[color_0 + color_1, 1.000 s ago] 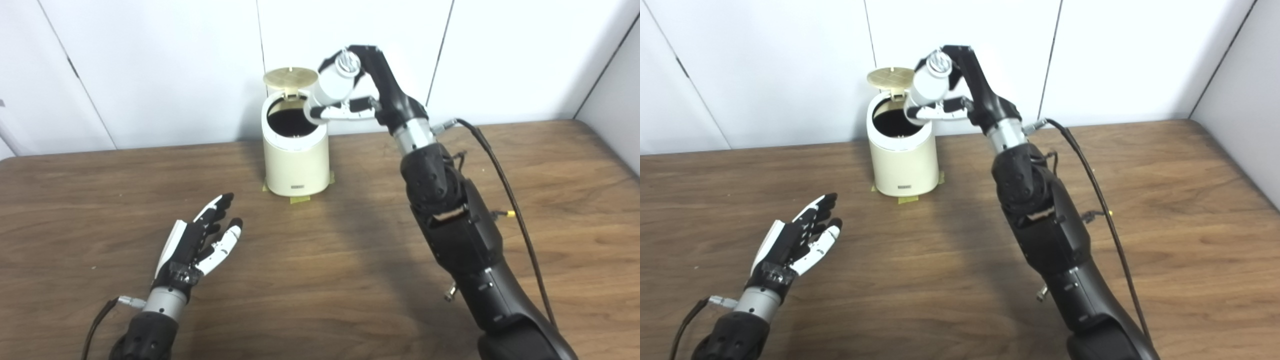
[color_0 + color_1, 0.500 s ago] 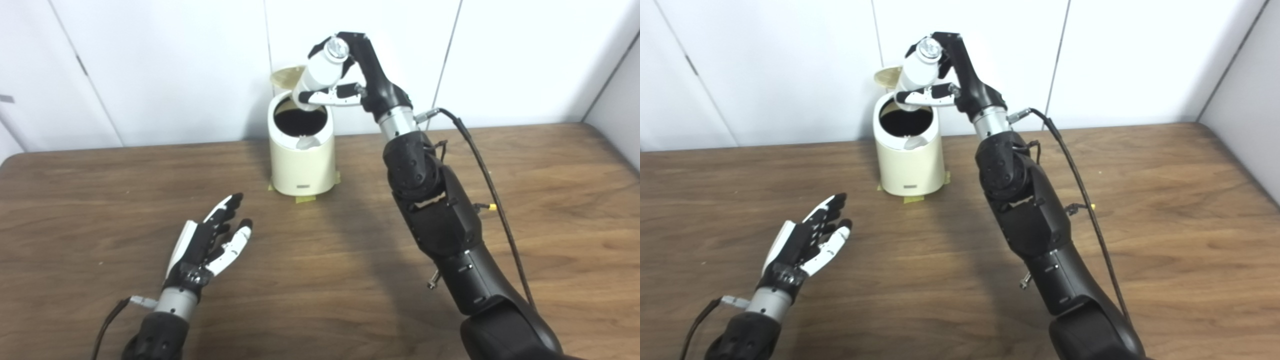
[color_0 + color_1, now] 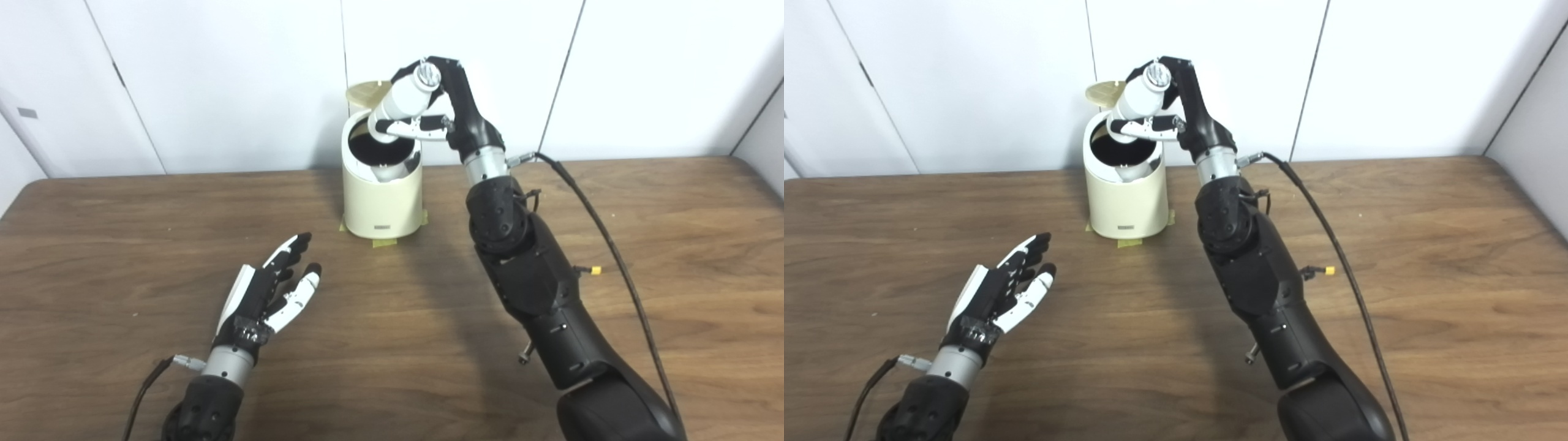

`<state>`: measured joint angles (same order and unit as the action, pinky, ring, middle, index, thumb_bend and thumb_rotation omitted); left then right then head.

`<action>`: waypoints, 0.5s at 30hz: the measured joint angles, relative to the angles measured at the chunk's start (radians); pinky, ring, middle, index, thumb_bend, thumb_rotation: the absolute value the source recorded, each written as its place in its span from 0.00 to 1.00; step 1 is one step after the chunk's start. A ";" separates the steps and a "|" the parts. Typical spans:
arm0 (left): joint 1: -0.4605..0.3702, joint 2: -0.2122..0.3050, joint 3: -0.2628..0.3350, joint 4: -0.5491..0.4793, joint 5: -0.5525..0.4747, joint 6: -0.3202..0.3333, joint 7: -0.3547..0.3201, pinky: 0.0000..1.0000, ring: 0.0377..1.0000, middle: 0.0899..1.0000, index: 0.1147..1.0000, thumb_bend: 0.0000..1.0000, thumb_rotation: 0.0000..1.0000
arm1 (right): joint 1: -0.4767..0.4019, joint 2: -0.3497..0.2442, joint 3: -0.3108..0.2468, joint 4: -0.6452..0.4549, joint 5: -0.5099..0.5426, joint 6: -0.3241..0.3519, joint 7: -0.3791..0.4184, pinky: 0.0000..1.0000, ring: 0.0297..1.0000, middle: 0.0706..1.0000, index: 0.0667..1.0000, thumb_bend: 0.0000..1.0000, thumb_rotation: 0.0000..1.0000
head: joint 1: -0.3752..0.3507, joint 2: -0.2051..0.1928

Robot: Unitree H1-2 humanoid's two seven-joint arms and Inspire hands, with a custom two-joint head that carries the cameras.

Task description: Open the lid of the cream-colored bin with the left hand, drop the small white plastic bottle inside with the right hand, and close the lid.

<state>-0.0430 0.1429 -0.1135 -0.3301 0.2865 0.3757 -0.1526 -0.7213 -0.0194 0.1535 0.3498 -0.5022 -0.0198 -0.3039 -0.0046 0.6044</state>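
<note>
The cream-colored bin [image 3: 382,199] stands at the back of the wooden table, its round lid [image 3: 366,93] tipped up open behind the dark opening. My right hand [image 3: 436,107] is shut on the small white plastic bottle [image 3: 401,104] and holds it tilted just above the bin's opening, bottom end down toward the rim. The same hand shows in the right eye view [image 3: 1176,101]. My left hand [image 3: 269,294] is open and empty, palm facing inward, low over the table in front and left of the bin.
Yellow tape tabs [image 3: 384,242] mark the bin's base. A black cable [image 3: 603,226] runs from my right wrist along the table's right side. White wall panels stand close behind the bin. The table's left edge [image 3: 12,202] is in view.
The camera has shifted, moving the whole scene rightward in frame. My right hand has carried the bottle slightly left over the bin's opening. My left hand stays open over the table.
</note>
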 measured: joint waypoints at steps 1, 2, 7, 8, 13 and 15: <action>0.000 0.000 0.001 0.000 0.000 0.000 0.000 0.92 0.93 0.92 0.94 0.29 0.57 | 0.000 0.001 0.000 0.004 -0.001 -0.004 -0.006 0.38 0.42 0.47 0.44 0.51 0.00 | 0.000 0.000; 0.000 0.000 0.002 0.000 0.000 0.000 0.000 0.92 0.93 0.92 0.94 0.28 0.56 | -0.001 0.001 0.001 0.010 -0.001 -0.013 -0.010 0.37 0.42 0.47 0.44 0.51 0.00 | -0.002 0.000; 0.000 0.000 0.002 0.000 0.000 0.000 0.001 0.92 0.93 0.93 0.94 0.28 0.55 | -0.002 -0.001 0.004 0.024 -0.004 -0.033 -0.019 0.35 0.42 0.47 0.44 0.50 0.00 | -0.003 0.003; 0.000 0.000 0.002 0.000 0.000 0.000 0.000 0.92 0.93 0.93 0.94 0.28 0.55 | -0.002 -0.002 0.007 0.027 -0.005 -0.035 -0.020 0.36 0.42 0.47 0.44 0.50 0.00 | -0.003 0.003; 0.000 -0.001 0.004 0.000 0.000 0.000 0.000 0.92 0.93 0.92 0.94 0.28 0.57 | -0.002 -0.002 0.012 0.056 -0.010 -0.037 -0.020 0.37 0.42 0.46 0.45 0.50 0.00 | -0.006 0.003; 0.000 -0.001 0.005 0.000 0.000 0.000 0.000 0.92 0.93 0.92 0.94 0.28 0.56 | -0.002 -0.002 0.012 0.061 -0.010 -0.037 -0.021 0.37 0.41 0.45 0.47 0.50 0.00 | -0.006 0.003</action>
<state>-0.0431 0.1423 -0.1081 -0.3301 0.2863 0.3760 -0.1521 -0.7233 -0.0217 0.1652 0.4104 -0.5125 -0.0568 -0.3252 -0.0107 0.6075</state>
